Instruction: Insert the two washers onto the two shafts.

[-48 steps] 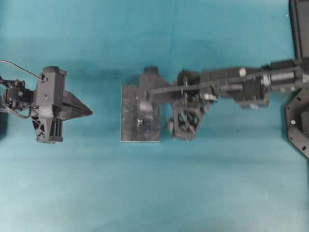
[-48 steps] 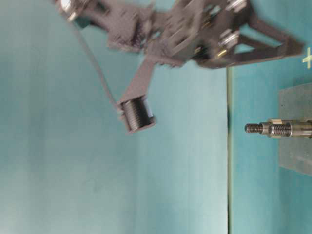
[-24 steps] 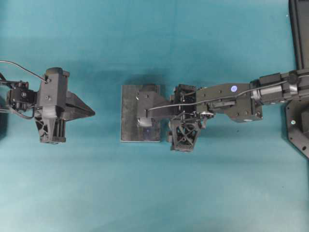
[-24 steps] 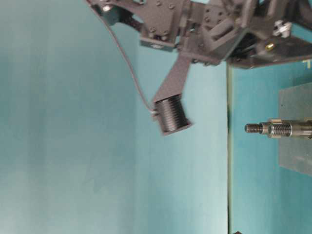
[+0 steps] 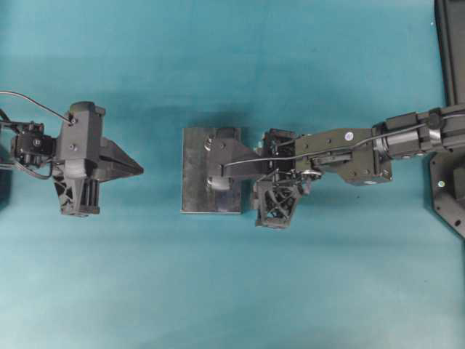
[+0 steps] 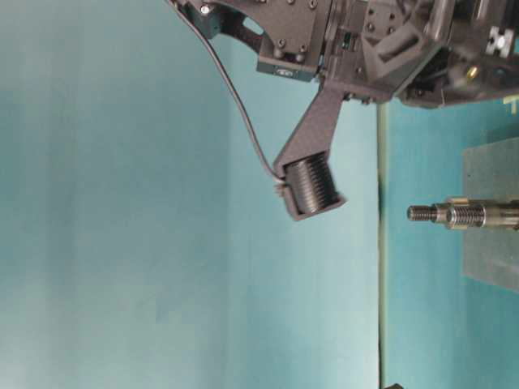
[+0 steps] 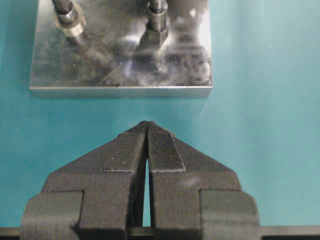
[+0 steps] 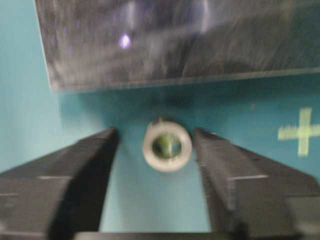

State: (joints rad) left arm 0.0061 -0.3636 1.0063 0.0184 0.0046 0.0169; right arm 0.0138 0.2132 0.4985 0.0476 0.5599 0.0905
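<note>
Overhead: left tool apart from metal plate; right arm over plate.
Table-level: threaded shaft upright on plate, bare.
Left wrist: left tool clenched, empty.
Right wrist: right tool released, straddling washer on table beside plate; contact not discernible.

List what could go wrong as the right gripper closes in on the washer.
1. The washer lies flat between the right gripper's open fingers, with gaps either side; an uneven close may push it aside.
2. It sits near the metal plate's edge, so the fingertips might catch it.
3. The right wrist view is blurred, so alignment is uncertain.
</note>
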